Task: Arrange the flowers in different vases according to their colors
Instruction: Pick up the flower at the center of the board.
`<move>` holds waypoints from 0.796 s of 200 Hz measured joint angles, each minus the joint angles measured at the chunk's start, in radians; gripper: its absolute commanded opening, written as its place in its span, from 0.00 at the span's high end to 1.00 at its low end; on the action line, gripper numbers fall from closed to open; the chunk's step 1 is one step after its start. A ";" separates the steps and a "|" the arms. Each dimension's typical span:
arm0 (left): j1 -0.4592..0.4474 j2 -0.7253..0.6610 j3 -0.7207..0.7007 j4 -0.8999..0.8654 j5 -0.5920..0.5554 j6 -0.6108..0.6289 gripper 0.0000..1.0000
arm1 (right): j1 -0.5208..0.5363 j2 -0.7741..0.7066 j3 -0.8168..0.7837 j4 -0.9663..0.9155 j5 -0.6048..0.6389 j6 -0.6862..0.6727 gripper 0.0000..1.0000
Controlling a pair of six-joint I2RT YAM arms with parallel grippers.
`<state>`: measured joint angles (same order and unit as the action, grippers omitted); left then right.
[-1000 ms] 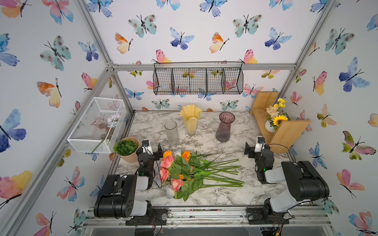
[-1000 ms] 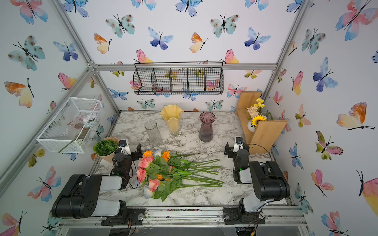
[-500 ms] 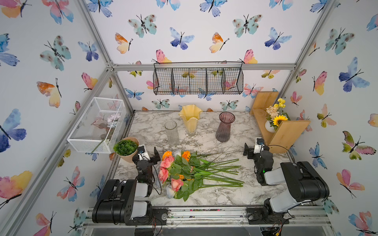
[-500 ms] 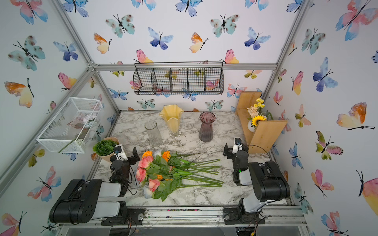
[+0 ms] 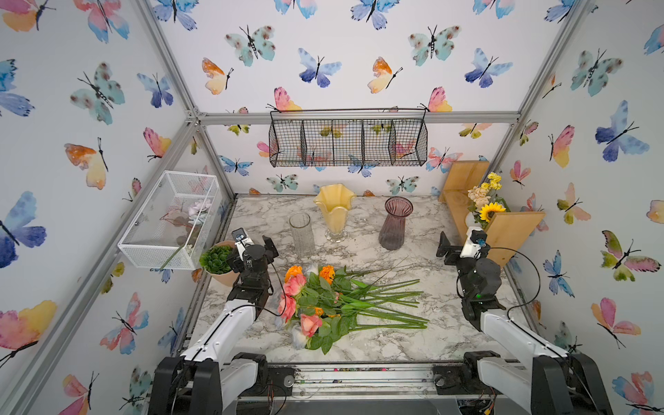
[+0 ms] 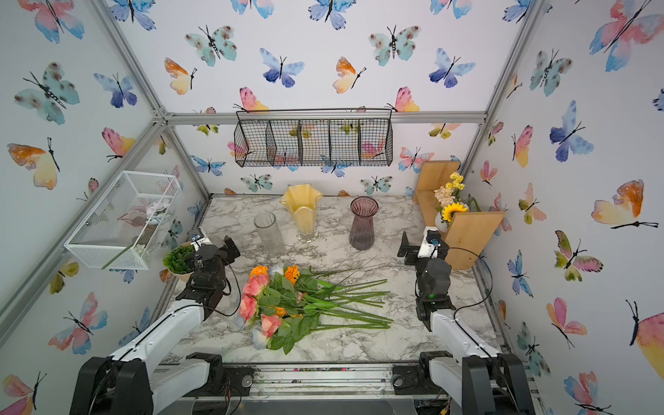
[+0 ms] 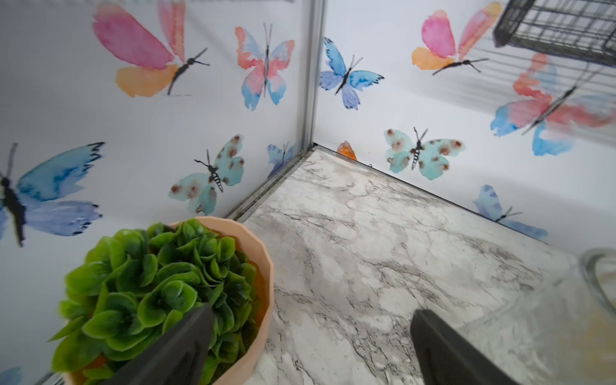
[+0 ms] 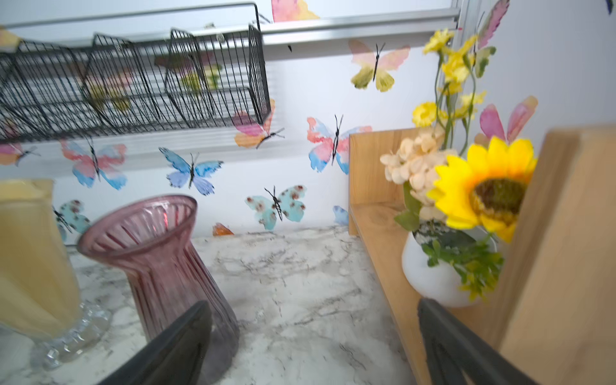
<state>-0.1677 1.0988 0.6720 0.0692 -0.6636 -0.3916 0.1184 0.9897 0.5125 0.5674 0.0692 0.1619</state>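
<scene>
Flowers: long green-stemmed artificial flowers [image 5: 323,300] in pink-coral, orange and white-pale-blue. They lie flat in one mixed heap on the near middle of the grey-veined marbled surface [image 5: 449,345]. The blooms point toward the left arm and the bare stems fan toward the right arm, so a stem can likely be pinched without crushing a head.
Vase, first: clear ribbed glass cylinder vase [image 5: 301,233], upright, empty.
Vase, second: opaque yellow vase with a wavy flared rim [image 5: 336,212], upright, empty, between the other two.
Vase, third: ribbed smoky-purple glass vase [image 5: 395,224], upright, empty.
Vase spacing: a row behind the heap, apart from one another, mouths up. I judge this leaves each colour its own opening.
Left tool: left tool [image 7: 311,313] spread wide, pinching nothing, raised near the leafy green succulent in a tan pot [image 5: 217,258], clear of the blooms.
Right tool: right tool [image 8: 313,305] spread wide, pinching nothing, raised beside the wooden shelf [image 5: 517,230] that carries the small round white vase [image 8: 430,276] of sunflower and yellow blooms.
Progress: sorting not yet begun; every flower lies in the heap.
Risk: stems and leaves interlace, so lifting one may drag neighbours.
</scene>
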 measured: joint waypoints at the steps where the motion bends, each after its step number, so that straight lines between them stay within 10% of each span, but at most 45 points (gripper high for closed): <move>1: -0.001 0.003 0.014 -0.023 -0.007 -0.011 0.01 | 0.000 -0.002 0.007 -0.010 0.000 0.002 0.02; 37: -0.007 0.060 0.314 -0.481 -0.089 -0.197 0.01 | -0.002 -0.008 0.297 -0.401 -0.131 0.156 0.16; 77: -0.012 0.005 0.416 -0.719 0.114 -0.156 0.01 | 0.052 0.069 0.418 -0.723 -0.429 0.246 0.25; 159: -0.029 -0.410 0.433 -0.787 0.332 -0.016 0.01 | 0.746 0.242 0.544 -1.020 -0.356 0.227 0.40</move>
<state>-0.1967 0.6888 1.1049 -0.7181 -0.3317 -0.4080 0.8646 1.2320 1.0569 -0.4522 -0.2871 0.3885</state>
